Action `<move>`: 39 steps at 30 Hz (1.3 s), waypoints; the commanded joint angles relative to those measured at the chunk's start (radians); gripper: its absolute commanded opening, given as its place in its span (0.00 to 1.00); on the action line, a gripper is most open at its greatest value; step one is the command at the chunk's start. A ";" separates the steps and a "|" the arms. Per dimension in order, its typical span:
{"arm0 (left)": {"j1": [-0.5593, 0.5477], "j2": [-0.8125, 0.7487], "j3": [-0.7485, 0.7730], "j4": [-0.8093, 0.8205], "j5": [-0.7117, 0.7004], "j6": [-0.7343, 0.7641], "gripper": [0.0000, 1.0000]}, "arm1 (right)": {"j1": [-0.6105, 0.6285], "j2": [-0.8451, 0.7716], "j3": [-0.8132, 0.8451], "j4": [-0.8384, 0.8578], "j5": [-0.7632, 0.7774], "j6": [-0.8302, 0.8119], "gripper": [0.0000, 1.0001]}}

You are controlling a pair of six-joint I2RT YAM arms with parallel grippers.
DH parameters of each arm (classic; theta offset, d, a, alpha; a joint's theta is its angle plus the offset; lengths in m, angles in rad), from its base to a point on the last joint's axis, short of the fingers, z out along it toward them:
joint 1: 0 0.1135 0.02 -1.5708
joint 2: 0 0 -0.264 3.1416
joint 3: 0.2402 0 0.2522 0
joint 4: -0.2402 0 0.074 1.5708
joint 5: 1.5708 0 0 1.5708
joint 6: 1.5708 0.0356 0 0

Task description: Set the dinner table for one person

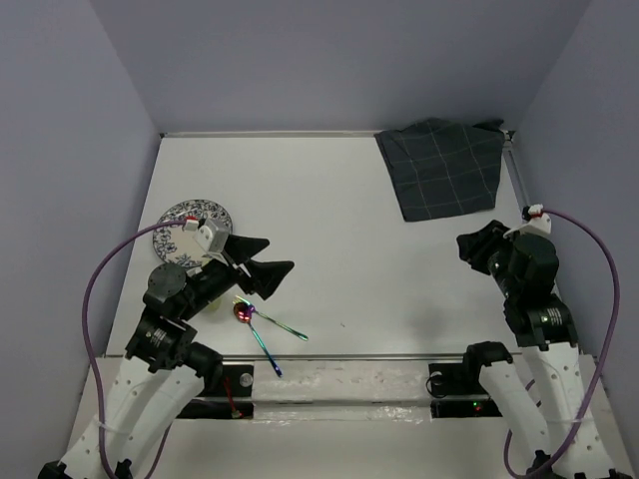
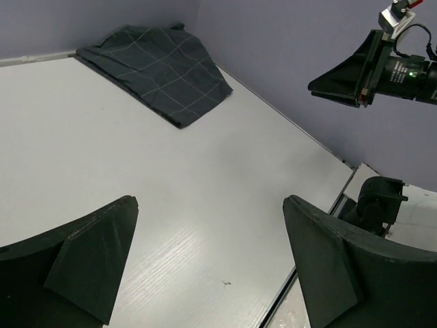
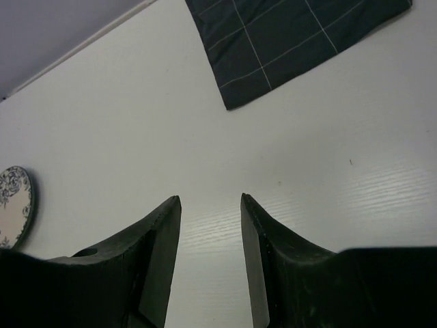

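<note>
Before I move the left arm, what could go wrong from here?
The left end effector hangs open beside the spoon and second utensil, which lie by the near edge of the dinner table; a low sweep might knock them off. The plate is partly hidden under that arm, so lowering it could strike the rim.

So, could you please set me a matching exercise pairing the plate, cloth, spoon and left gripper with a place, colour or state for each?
Things:
1. plate
2. cloth
3. spoon
4. left gripper

Descriptions:
a. lies in the far right corner
b. iridescent, rainbow sheen
c. blue-and-white pattern
d. open, holding nothing

Pairs: 1-c, 2-a, 3-b, 4-d
</note>
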 commanded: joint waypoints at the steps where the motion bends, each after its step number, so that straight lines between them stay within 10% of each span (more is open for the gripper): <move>1: 0.007 -0.036 0.010 0.030 0.007 0.007 0.99 | 0.006 0.079 -0.014 0.111 0.076 0.024 0.47; 6: 0.016 -0.047 -0.002 0.043 -0.044 -0.031 0.99 | 0.006 0.208 -0.047 0.246 0.041 0.068 0.38; 10: 0.017 -0.018 0.002 0.033 -0.061 -0.040 0.99 | 0.006 0.328 -0.039 0.360 0.098 0.078 0.00; 13: 0.018 0.002 0.009 0.018 -0.069 -0.040 0.99 | 0.006 0.454 -0.025 0.432 0.131 0.068 0.00; 20: 0.020 0.042 0.010 0.021 -0.067 -0.059 0.99 | 0.006 0.860 0.142 0.496 0.251 0.058 0.61; 25: 0.018 0.114 0.015 0.041 -0.058 -0.100 0.97 | 0.006 1.128 0.360 0.471 0.262 0.044 0.59; 29: 0.017 0.143 -0.001 0.070 -0.076 -0.169 0.65 | 0.006 1.357 0.509 0.386 0.300 0.039 0.57; 34: 0.009 0.160 -0.007 0.101 -0.080 -0.220 0.55 | 0.006 1.489 0.603 0.365 0.284 0.041 0.52; 39: -0.042 0.217 -0.004 0.110 -0.153 -0.244 0.47 | 0.016 1.546 0.606 0.375 0.192 0.072 0.10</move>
